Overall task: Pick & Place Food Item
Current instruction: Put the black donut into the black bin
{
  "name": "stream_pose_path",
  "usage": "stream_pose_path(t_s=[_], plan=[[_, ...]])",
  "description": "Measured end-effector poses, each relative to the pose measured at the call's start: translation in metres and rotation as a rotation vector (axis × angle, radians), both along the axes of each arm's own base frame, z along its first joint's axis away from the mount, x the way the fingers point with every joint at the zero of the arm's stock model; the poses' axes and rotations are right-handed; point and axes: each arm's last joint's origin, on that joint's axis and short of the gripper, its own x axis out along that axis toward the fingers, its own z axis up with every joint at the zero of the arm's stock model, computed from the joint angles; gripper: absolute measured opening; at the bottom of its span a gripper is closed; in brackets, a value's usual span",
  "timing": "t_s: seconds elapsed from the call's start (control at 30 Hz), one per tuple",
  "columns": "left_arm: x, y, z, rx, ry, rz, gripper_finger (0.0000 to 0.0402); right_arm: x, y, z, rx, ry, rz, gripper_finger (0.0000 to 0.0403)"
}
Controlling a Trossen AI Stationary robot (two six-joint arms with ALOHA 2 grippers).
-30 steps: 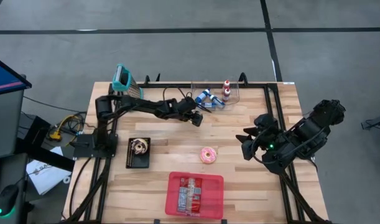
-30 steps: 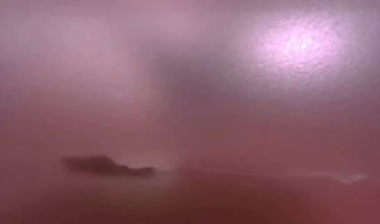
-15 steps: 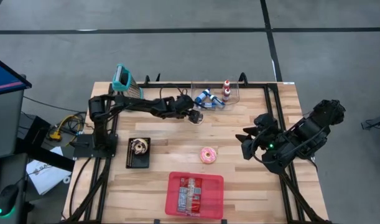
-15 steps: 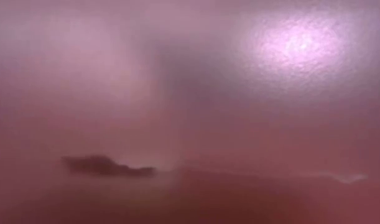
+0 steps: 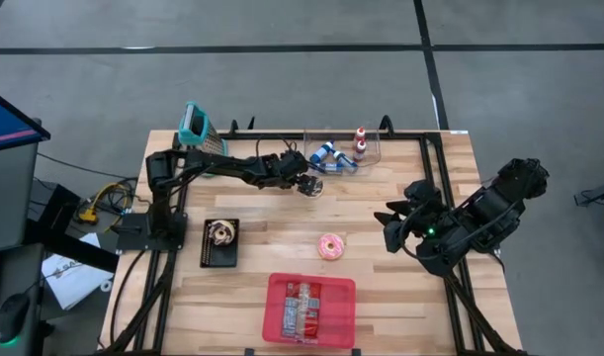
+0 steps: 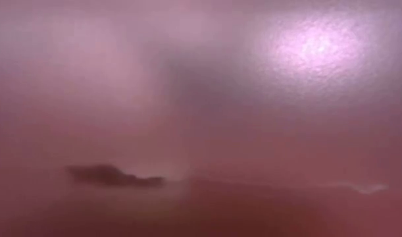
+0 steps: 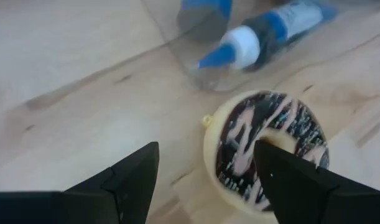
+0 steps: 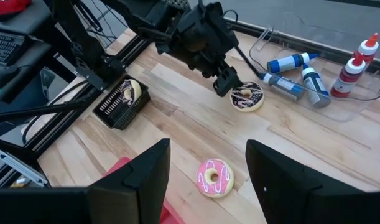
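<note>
A pink donut is left untouched beyond the red tray. Farther off, by the clear bin, a chocolate donut is under the left gripper, fingers spread, not yet gripped. The right gripper is parked aside, fingers apart, empty.

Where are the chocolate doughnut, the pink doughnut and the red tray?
chocolate doughnut (image 8: 247,98), right wrist view, on its dark icing beside the hole.
pink doughnut (image 5: 330,246), high view, on its pink icing ring.
red tray (image 5: 274,297), high view, on its left wall.
</note>
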Motion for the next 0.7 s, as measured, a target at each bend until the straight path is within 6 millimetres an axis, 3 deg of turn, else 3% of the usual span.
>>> stream_pose_path(t_s=[0.3, 0.7], plan=[[0.002, -0.001, -0.003, -0.005, -0.01, 0.003, 0.0239, 0.0, 0.0, 0.0, -0.001, -0.004, -0.002, 0.0202], [0.011, -0.004, -0.017, -0.008, -0.038, -0.008, 0.0246, 0.0, 0.0, 0.0, -0.002, -0.005, -0.002, 0.0202]])
